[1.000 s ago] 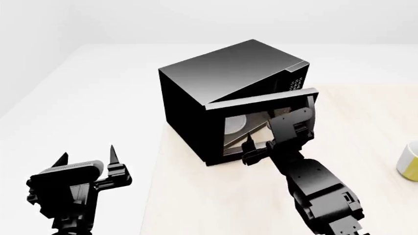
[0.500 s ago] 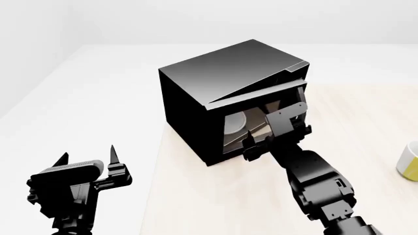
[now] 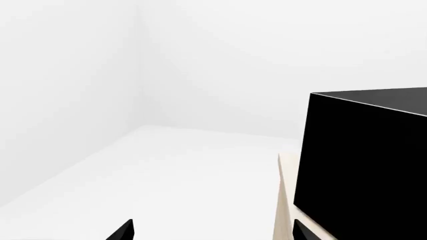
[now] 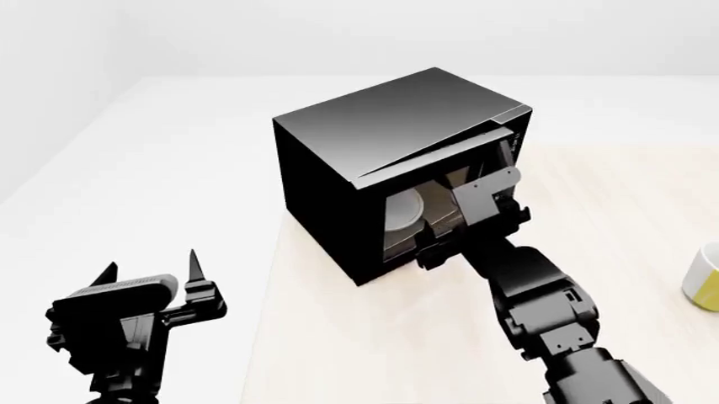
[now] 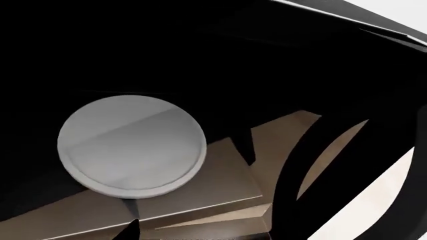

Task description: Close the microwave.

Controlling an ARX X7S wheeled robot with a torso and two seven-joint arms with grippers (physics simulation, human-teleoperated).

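The microwave (image 4: pixel 371 143) is a large glossy black box on the pale wooden table (image 4: pixel 371 337). Its door (image 4: pixel 450 164) stands ajar by a narrow gap. My right gripper (image 4: pixel 440 251) is open and pressed up against the door's outer face, holding nothing. In the right wrist view the white round plate (image 5: pixel 131 147) shows through the door window, with the curved black handle (image 5: pixel 300 165) beside it, and only one fingertip (image 5: pixel 131 230) of the right gripper (image 5: pixel 213 235) shows. My left gripper (image 4: pixel 151 278) hangs open and empty, well left of the table. The microwave's black side (image 3: pixel 363 165) fills part of the left wrist view.
A yellow and white mug (image 4: pixel 705 278) stands at the table's right edge. The table's left edge (image 3: pixel 283 200) runs close to the microwave's side. White floor and walls lie to the left of the table.
The microwave door has swung further toward shut, from wide ajar to a narrow gap. My right arm has pushed forward with it. The left arm has not moved.
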